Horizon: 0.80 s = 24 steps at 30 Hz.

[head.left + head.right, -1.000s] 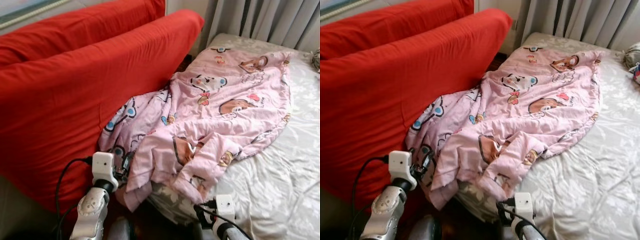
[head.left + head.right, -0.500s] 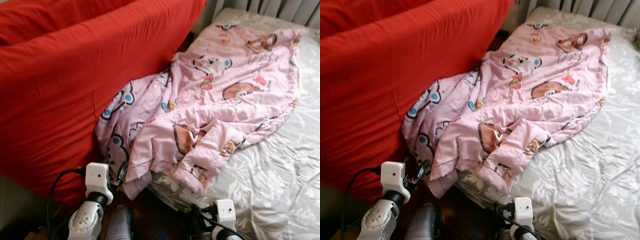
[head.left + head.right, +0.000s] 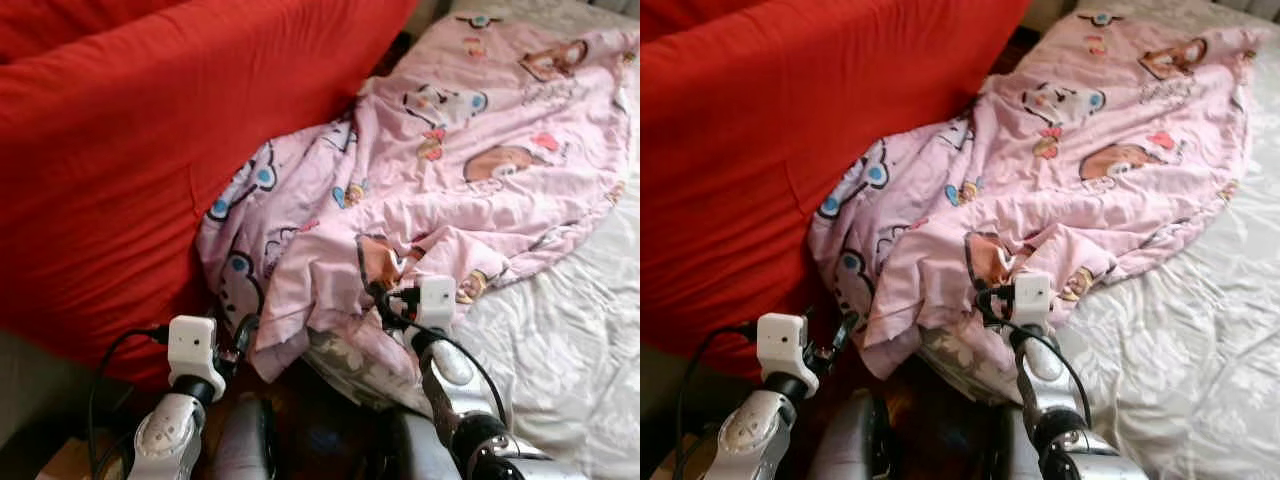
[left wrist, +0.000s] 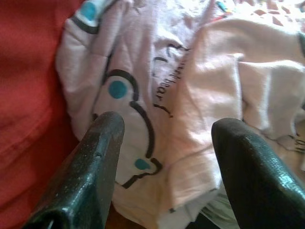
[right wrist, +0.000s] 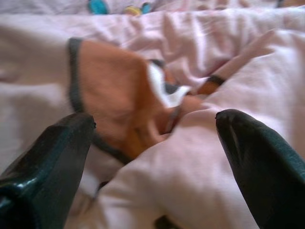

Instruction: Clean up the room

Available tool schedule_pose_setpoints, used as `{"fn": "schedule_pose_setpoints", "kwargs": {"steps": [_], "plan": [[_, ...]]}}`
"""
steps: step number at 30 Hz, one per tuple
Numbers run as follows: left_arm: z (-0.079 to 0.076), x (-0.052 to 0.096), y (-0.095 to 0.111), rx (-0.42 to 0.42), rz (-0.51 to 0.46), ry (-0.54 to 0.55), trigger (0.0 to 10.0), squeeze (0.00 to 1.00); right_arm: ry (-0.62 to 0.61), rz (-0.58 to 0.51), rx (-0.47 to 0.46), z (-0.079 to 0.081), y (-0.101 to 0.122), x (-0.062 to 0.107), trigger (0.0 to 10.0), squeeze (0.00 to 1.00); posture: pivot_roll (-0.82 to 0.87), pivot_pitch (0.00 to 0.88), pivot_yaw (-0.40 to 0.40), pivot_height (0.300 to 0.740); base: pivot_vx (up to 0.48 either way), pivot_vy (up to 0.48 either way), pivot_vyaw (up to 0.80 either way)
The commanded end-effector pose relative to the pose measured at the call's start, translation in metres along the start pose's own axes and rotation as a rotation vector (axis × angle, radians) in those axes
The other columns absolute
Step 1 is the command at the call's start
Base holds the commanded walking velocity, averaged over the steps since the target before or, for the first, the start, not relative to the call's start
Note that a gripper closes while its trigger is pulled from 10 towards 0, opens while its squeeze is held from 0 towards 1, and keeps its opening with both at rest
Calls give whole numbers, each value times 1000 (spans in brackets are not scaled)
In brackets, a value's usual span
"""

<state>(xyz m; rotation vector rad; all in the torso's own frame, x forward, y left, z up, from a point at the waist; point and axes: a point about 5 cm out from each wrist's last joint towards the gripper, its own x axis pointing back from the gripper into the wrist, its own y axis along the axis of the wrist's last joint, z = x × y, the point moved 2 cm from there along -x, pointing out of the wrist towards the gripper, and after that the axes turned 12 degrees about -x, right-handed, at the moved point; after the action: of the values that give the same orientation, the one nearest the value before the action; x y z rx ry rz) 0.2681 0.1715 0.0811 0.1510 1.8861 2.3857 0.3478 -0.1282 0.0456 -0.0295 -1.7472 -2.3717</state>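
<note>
Pink cotton, printed with cartoon bears and mice, made up the blanket [image 3: 440, 190] that lay crumpled across the near corner of the bed [image 3: 560, 350], its lower edge spilling off the mattress and bunching against the red sofa [image 3: 130, 150] alongside. The bed sheet beneath it was pale grey with a faint floral pattern, bare to the right of the blanket.

The right gripper [image 3: 383, 297] was raised over the blanket's folded front hem, at a patch with a brown bear face. In the right wrist view its two black fingers [image 5: 52, 162] stood wide apart, with the bear print and a rumpled pink fold between them; whether the tips touched the cloth could not be told.

The left gripper [image 3: 240, 338] sat in the gap between sofa and bed, just beside the hanging corner of the blanket. In the left wrist view its fingers [image 4: 90, 167] were likewise spread open, framing a stretch of cloth with a black outline and blue dots, the red sofa fabric at one side. Nothing was held in either gripper
</note>
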Motion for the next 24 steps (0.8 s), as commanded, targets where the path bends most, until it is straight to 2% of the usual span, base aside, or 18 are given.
{"fn": "schedule_pose_setpoints", "kwargs": {"steps": [1, 3, 4, 6, 8, 16, 18, 20, 21, 22, 24], "plan": [[0, 5, -4, 14, 24, 5, 10000, 0, -48, 68, 7, -4, -15, 5, 10000, 0, 91, 291, -9, 643, 0, 0, 0], [1, 6, -4, 13, 27, 5, 10000, 0, -74, 80, -37, -7, -20, 8, 10000, 0, 90, 293, -9, 643, 0, 0, 0], [2, 7, -4, 13, 31, 6, 10000, 0, -113, 137, -60, -11, -32, 13, 10000, 0, 91, 294, -9, 643, 0, 0, 0], [3, 7, -4, 13, 36, 7, 10000, 0, -106, 163, -90, -10, -41, 19, 10000, 0, 91, 294, -9, 643, 0, 0, 0], [3, 7, -5, 12, 38, 7, 10000, 0, -94, 202, -42, -10, -50, 24, 10000, 0, 86, 295, -8, 643, 0, 0, 0], [2, 6, -5, 14, 41, 3, 10000, 0, -71, 260, -28, -10, -62, 31, 10000, 0, 84, 294, -8, 643, 0, 0, 0], [2, 6, -5, 14, 43, 2, 10000, 0, -50, 288, -3, -10, -65, 33, 10000, 0, 84, 294, -8, 643, 0, 0, 0], [2, 6, -4, 14, 44, 2, 10000, 0, -23, 327, 106, -10, -68, 34, 10000, 0, 84, 292, -9, 643, 0, 0, 0], [2, 6, -4, 14, 44, 2, 10000, 0, -23, 327, 106, -10, -68, 34, 10000, 0, 84, 292, -9, 643, 0, 0, 0], [2, 6, -4, 13, 44, 3, 10000, 0, -8, 321, 155, -9, -67, 34, 10000, 0, 86, 291, -8, 643, 0, 0, 0], [2, 6, -4, 12, 46, 4, 10000, 0, 1, 305, 194, -9, -64, 33, 10000, 0, 85, 291, -8, 643, 0, 0, 0]]}}
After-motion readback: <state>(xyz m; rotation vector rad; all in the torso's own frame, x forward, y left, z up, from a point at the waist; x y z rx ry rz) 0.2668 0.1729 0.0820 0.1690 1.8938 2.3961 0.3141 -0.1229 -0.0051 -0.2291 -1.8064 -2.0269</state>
